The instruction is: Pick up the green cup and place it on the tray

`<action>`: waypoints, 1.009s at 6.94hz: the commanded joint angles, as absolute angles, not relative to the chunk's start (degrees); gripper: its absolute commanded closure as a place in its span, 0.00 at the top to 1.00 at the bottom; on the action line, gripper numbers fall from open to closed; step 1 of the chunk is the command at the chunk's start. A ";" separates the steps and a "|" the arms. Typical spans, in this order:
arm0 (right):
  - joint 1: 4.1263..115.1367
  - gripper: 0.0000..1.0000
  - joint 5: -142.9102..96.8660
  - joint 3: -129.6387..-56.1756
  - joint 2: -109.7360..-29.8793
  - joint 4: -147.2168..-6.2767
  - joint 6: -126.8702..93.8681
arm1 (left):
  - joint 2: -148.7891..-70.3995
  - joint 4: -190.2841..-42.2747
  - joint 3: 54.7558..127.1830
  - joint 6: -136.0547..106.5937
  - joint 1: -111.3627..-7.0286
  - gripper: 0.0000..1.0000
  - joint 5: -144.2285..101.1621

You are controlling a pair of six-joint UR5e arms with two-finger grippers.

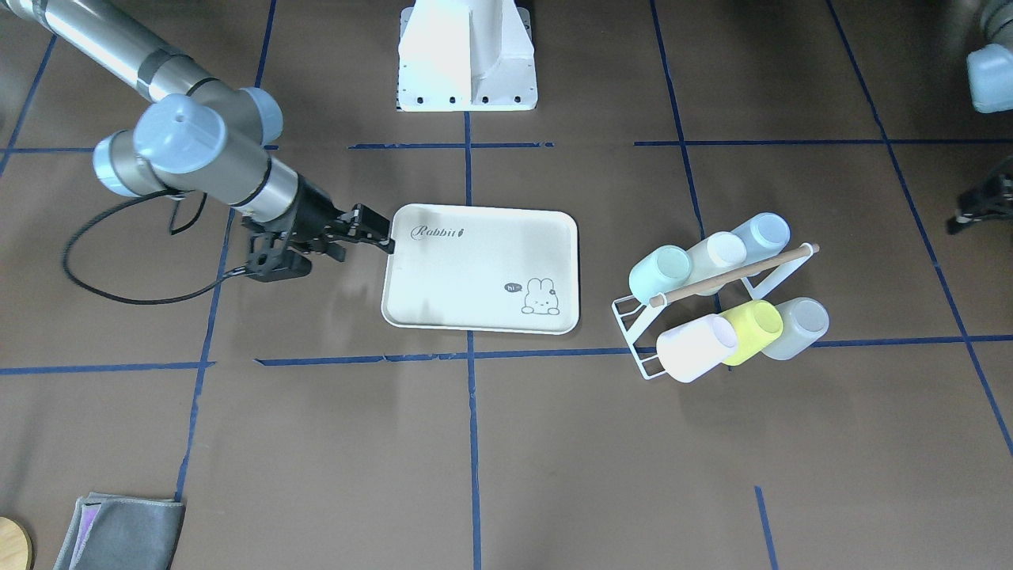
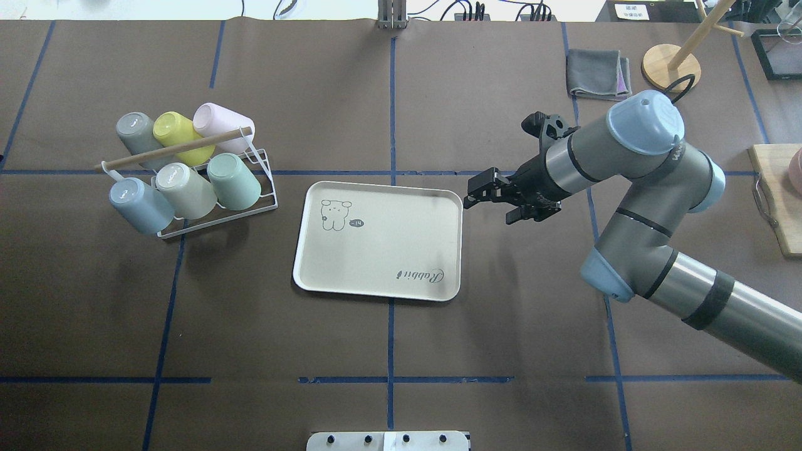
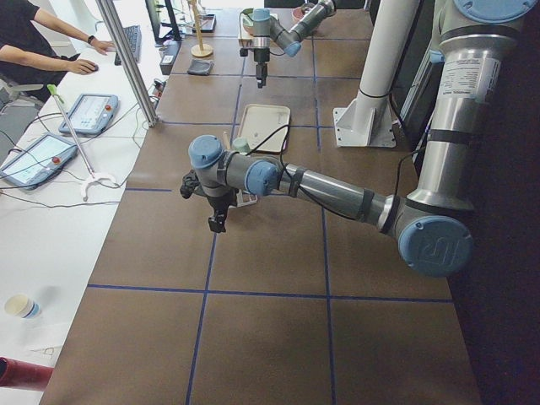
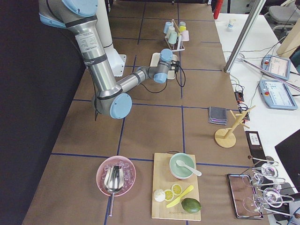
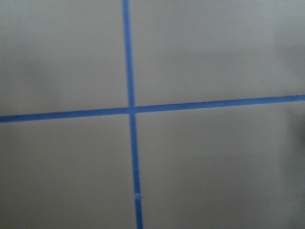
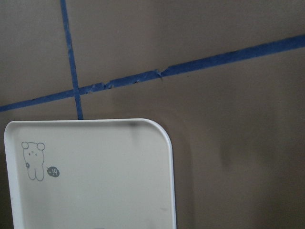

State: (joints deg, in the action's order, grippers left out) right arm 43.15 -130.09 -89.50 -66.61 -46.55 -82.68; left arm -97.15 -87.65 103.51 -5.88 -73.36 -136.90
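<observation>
light: bright overhead | shadows: soft on tray (image 1: 475,269) | blur: left wrist view soft | glare: white base (image 1: 467,55) washed out

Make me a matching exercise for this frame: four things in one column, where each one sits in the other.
1. green cup
2. tray
3. right claw
4. grey cloth

A. by the tray's short edge
B. lying flat, nothing on it
C. on the white rack, at the row end nearest the tray
D. folded beside the wooden stand

Pairs: 1-C, 2-B, 3-A, 4-D
</observation>
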 commanded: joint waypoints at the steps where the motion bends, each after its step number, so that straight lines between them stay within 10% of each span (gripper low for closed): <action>1: 44.82 1.00 -131.13 -89.65 -67.59 -46.50 -82.62 | -97.82 -87.02 115.17 -9.57 -65.09 1.00 -130.83; 7: 44.82 1.00 -130.69 -89.56 -68.46 -46.49 -82.62 | -116.33 -72.24 118.73 -8.88 -42.91 1.00 -101.13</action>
State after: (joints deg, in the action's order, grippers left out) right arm 44.83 -130.77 -89.56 -68.23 -46.49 -82.62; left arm -112.31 -79.53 117.54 -9.06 -45.31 -108.49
